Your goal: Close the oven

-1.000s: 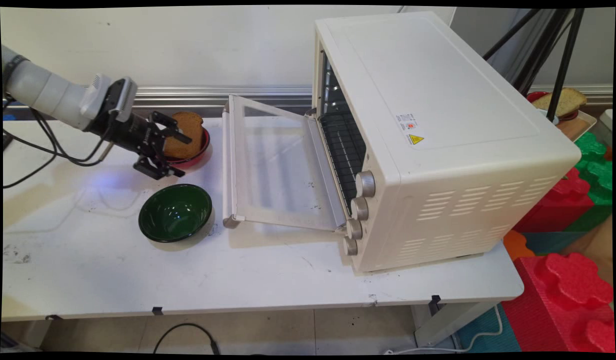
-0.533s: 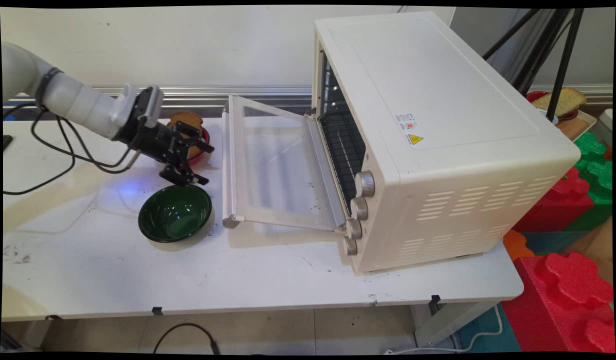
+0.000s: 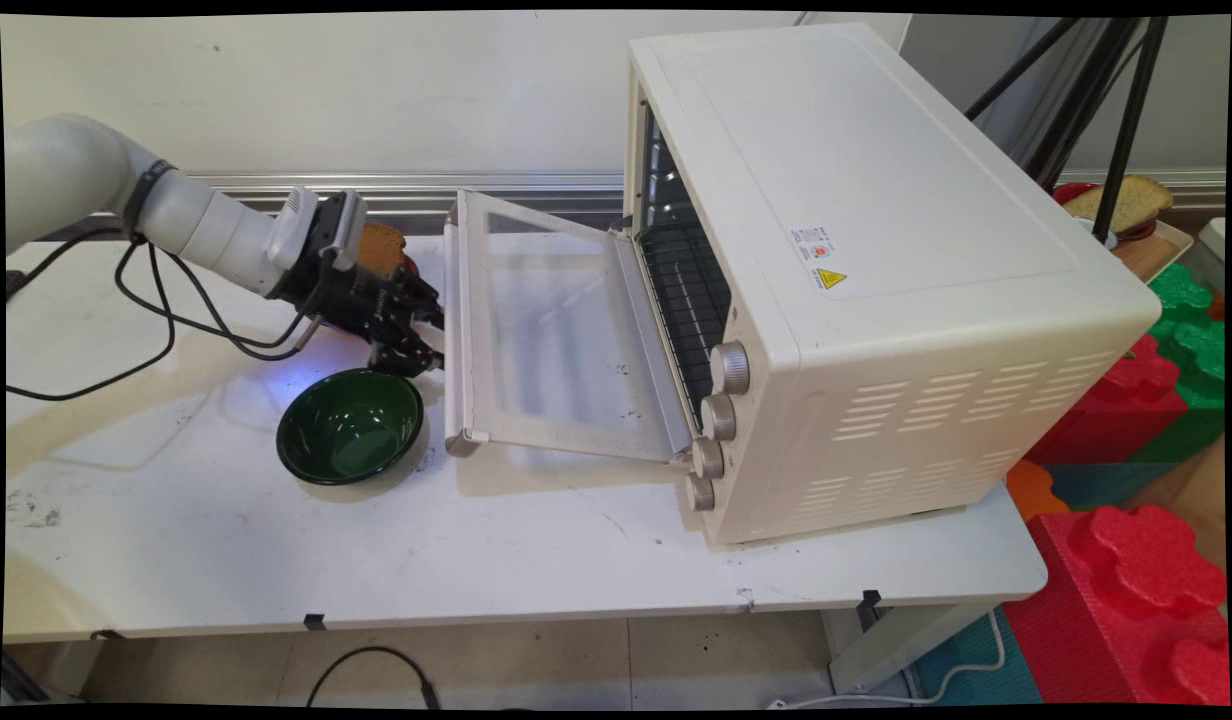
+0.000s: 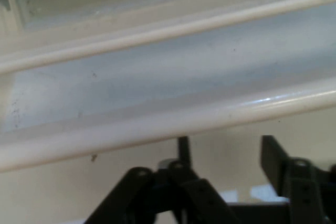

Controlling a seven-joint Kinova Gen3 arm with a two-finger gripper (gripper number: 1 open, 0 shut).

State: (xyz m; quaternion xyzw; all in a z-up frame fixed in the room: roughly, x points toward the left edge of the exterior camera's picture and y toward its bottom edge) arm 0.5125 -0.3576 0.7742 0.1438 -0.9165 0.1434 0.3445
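Observation:
My black gripper [image 3: 434,335] is open, low over the table, with its fingertips right at the cream handle bar [image 3: 452,330] of the white toaster oven's [image 3: 876,250] door. That glass door [image 3: 551,320] hangs open toward the left. In the hand view the handle [image 4: 157,129] runs across just beyond the gripper [image 4: 228,153], whose fingers [image 4: 184,145] stand apart with nothing between them. Behind the hand, a slice of brown bread [image 3: 384,248] shows partly; the bowl under it is mostly hidden. A green bowl [image 3: 350,425] sits just in front of the gripper.
Black cables [image 3: 166,310] hang from the arm over the table's left part. Off the table's right end stand red and green foam blocks [image 3: 1136,590], black tripod legs [image 3: 1126,110], and another bread slice [image 3: 1126,205] on a tray.
The gripper has travelled right, from beside the red bowl with the bread, past it, up to the oven door's handle. It has stayed open. Bowls and oven have not moved.

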